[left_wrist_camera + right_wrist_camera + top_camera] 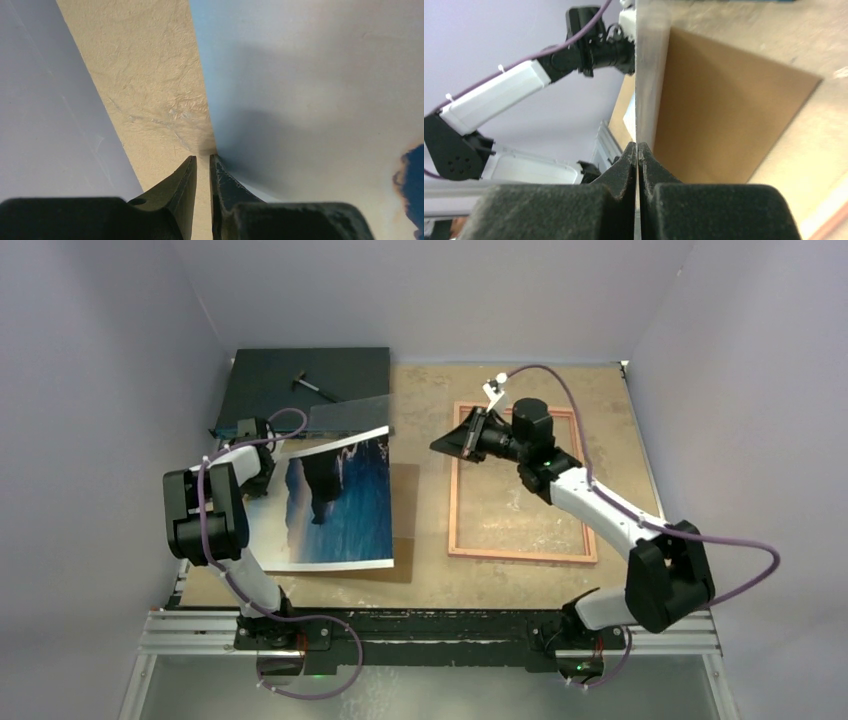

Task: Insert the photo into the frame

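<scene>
The photo (340,505), dark blue with a pale border, is tilted picture side up at the left of the table, over a brown board. My left gripper (268,452) is at its upper left corner. In the left wrist view its jaws (202,157) stand a narrow gap apart with bare table showing between them, and the photo (310,75) lies against the outer side of the right finger. My right gripper (638,145) is shut on the photo's (651,60) thin edge, seen edge-on. From above, this gripper (436,447) sits by the photo's right side. The pink frame (455,480) lies flat at the right.
A brown backing board (405,525) lies under the photo's right part and also shows in the right wrist view (724,110). A dark flat box (300,375) with a small tool on it sits at the back left. Walls close in the table on three sides.
</scene>
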Controlling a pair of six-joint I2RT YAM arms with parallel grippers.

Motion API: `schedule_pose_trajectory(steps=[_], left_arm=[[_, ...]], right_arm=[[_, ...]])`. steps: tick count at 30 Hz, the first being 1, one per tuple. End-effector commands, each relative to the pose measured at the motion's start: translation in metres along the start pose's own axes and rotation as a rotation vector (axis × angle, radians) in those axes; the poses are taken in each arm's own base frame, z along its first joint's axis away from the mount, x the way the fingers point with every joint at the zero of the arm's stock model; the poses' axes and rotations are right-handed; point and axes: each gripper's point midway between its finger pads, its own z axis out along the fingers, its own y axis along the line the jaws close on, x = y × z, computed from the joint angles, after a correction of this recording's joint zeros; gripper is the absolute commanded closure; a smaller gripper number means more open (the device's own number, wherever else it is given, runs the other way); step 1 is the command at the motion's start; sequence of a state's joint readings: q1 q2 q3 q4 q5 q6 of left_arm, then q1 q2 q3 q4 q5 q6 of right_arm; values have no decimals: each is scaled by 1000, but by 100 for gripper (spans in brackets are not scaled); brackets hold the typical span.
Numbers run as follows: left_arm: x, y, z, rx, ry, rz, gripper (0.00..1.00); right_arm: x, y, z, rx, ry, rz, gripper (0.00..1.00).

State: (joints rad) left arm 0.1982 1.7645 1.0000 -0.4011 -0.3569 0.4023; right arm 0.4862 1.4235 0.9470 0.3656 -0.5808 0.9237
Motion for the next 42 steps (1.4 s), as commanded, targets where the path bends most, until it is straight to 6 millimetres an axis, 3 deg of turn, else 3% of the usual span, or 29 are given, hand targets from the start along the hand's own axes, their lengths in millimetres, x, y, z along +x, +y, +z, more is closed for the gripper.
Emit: schedule_pose_trajectory(steps=[1,5,10,13,15,16,19,22,26,31,34,37,42], left_arm=[[2,-18,-2,53,-2,-2,86],[0,-25,-5,63,-7,10,86],[-8,-27,-13,74,-28,7,86],[-28,-22,-33,113,-72,-33,69],[-48,-18,-58,169,-127,-78,49],[-58,-16,-74,200,-160,-103,43],[-93,-10,-128,310,-280,-174,34],[-120,-16,-182,471,-396,-218,29],[-138,-42,-253,757,-527,-246,14],[-148,-81,-333,1145,-639,-335,8],[-154,-101,-368,1305,-658,-392,6],[-162,-111,-394,1347,-713,-432,5],[-175,-100,-415,1405,-764,-690,3]], right_arm=[[-59,13,-35,116,-170,-102,100],[-103,21,-75,253,-330,-166,100],[-139,38,-119,376,-478,-222,100],[-151,56,-136,379,-548,-247,100],[-156,66,-142,368,-584,-249,100],[-159,71,-144,360,-597,-247,100],[-166,86,-147,320,-631,-235,100],[-176,102,-150,284,-668,-229,100],[-188,133,-150,165,-714,-220,100],[-210,170,-152,8,-800,-190,100],[-219,191,-157,-101,-852,-146,100],[-228,208,-163,-171,-937,-120,100],[-225,216,-142,-215,-954,-72,100]])
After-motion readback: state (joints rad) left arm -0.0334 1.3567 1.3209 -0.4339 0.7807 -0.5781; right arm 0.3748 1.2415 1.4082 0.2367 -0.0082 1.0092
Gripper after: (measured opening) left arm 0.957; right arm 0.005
